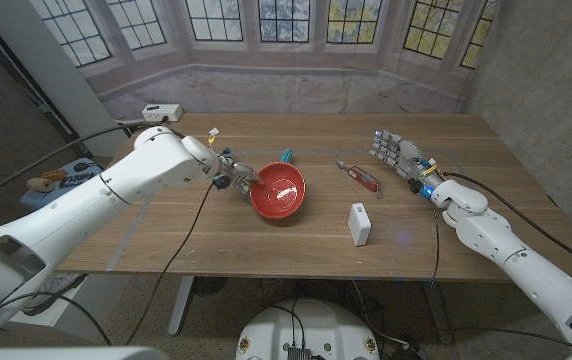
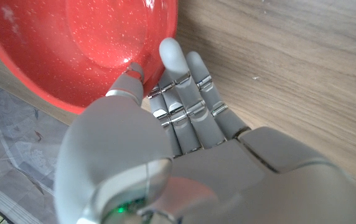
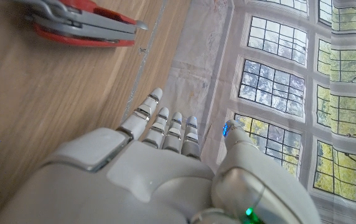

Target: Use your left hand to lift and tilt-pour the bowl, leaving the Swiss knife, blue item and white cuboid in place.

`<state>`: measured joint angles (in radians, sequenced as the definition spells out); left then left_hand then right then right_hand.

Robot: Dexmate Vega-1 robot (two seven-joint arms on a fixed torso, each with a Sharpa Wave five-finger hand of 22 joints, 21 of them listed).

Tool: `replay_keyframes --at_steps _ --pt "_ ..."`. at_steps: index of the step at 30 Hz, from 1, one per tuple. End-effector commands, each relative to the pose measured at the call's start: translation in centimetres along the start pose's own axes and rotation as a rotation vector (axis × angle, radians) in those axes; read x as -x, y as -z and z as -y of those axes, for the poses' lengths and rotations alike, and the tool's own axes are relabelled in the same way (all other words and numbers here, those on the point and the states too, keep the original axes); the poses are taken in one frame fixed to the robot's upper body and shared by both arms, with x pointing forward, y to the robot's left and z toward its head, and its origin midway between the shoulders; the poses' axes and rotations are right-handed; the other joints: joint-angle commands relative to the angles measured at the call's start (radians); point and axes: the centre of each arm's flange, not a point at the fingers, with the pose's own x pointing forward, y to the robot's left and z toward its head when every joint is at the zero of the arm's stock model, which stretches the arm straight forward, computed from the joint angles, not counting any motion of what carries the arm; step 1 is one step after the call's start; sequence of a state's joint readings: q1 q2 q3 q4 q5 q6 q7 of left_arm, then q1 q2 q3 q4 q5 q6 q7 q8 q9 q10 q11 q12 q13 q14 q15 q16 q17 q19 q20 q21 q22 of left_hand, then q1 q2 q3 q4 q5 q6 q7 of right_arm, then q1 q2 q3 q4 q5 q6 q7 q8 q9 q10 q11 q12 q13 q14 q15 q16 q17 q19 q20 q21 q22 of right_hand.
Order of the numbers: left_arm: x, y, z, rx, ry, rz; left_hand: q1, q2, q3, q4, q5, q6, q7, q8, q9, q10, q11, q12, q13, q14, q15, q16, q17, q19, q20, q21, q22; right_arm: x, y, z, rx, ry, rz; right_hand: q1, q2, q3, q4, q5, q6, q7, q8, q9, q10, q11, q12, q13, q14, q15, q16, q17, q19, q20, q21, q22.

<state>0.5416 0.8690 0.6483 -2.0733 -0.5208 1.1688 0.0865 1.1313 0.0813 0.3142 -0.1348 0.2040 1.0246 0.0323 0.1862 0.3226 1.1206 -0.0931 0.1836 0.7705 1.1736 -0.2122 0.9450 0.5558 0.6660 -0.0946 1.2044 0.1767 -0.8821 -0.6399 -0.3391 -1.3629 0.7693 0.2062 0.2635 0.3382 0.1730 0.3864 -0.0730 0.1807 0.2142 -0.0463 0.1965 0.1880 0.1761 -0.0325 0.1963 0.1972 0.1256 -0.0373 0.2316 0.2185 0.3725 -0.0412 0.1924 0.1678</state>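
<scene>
The wooden table (image 1: 266, 240) is seen bearing a red bowl (image 1: 278, 191), tilted and gripped at its rim by the left hand (image 1: 234, 178). The right hand (image 1: 399, 156) is held empty, fingers apart. A white cuboid (image 1: 360, 224), Swiss knife (image 1: 360, 176) and blue item (image 1: 286, 156) lie around the bowl.

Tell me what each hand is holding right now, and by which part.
The left hand holds the red bowl by its rim, thumb inside, tilting it. The right hand holds nothing.
</scene>
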Motion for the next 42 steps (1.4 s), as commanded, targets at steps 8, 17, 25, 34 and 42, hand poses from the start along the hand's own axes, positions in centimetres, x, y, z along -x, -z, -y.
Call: replay_keyframes --at_steps 8,17,25,34,42 --pt "-0.7 0.6 -0.6 -0.007 0.092 -0.034 -0.021 0.015 0.003 0.004 -0.003 -0.053 0.02 -0.003 -0.004 -0.027 0.005 -0.006 -0.029 -0.027 -0.015 -0.013 -0.006 -0.003 0.013 -0.014 0.001 -0.5 0.6 -0.6 -0.003 -0.012 -0.03 -0.006 -0.002 0.003 -0.003 -0.003 -0.001 0.006 0.001 0.006 0.002 0.001 0.003 0.004 -0.003 -0.027 0.0 0.003 0.001 -0.041 0.002 0.003" --pt "-0.8 1.3 -0.8 -0.013 0.132 -0.048 -0.043 0.021 0.004 0.008 -0.004 -0.084 0.025 -0.005 -0.01 -0.054 0.024 -0.008 -0.054 -0.037 -0.014 -0.025 -0.013 -0.01 0.021 -0.024 0.001 -0.6 1.3 -1.4 -0.016 -0.016 -0.043 -0.006 -0.002 0.003 -0.003 -0.003 0.0 0.006 0.002 0.006 0.001 0.001 0.003 0.004 -0.002 -0.027 0.0 0.003 0.002 -0.04 0.002 0.003" --pt "-0.6 1.9 -1.3 -0.013 0.155 -0.057 -0.074 0.022 0.006 0.013 -0.006 -0.148 0.023 -0.012 -0.021 -0.105 0.048 -0.013 -0.087 -0.037 -0.013 -0.041 -0.022 -0.009 0.029 -0.033 0.001 -0.8 1.6 -1.9 -0.019 -0.021 -0.045 -0.005 -0.001 0.004 -0.003 -0.003 0.0 0.007 0.002 0.006 0.002 0.002 0.004 0.004 0.0 -0.025 0.0 0.002 0.003 -0.038 0.002 0.003" --pt "-0.4 2.4 -1.4 -0.034 0.18 -0.074 -0.115 0.016 0.01 0.011 -0.01 -0.243 0.022 -0.013 -0.048 -0.236 0.108 -0.019 -0.152 -0.019 -0.011 -0.087 -0.075 -0.008 0.037 -0.047 0.001 -0.7 1.9 -2.5 -0.027 -0.019 -0.046 -0.005 -0.001 0.004 -0.004 -0.003 0.001 0.004 0.002 0.006 0.004 -0.002 0.004 0.004 0.0 -0.026 0.0 0.002 0.003 -0.038 0.002 0.003" --pt "-0.1 2.9 -1.8 -0.036 0.2 -0.088 -0.143 0.009 0.012 0.01 -0.014 -0.331 0.031 -0.018 -0.076 -0.323 0.162 -0.018 -0.209 -0.005 -0.009 -0.11 -0.089 -0.005 0.044 -0.055 0.002 -0.6 2.0 -2.9 -0.028 -0.016 -0.046 -0.006 -0.002 0.005 -0.004 -0.003 0.003 0.008 0.003 0.006 0.007 0.001 0.005 0.004 0.003 -0.021 0.002 0.002 0.007 -0.034 0.003 0.003"
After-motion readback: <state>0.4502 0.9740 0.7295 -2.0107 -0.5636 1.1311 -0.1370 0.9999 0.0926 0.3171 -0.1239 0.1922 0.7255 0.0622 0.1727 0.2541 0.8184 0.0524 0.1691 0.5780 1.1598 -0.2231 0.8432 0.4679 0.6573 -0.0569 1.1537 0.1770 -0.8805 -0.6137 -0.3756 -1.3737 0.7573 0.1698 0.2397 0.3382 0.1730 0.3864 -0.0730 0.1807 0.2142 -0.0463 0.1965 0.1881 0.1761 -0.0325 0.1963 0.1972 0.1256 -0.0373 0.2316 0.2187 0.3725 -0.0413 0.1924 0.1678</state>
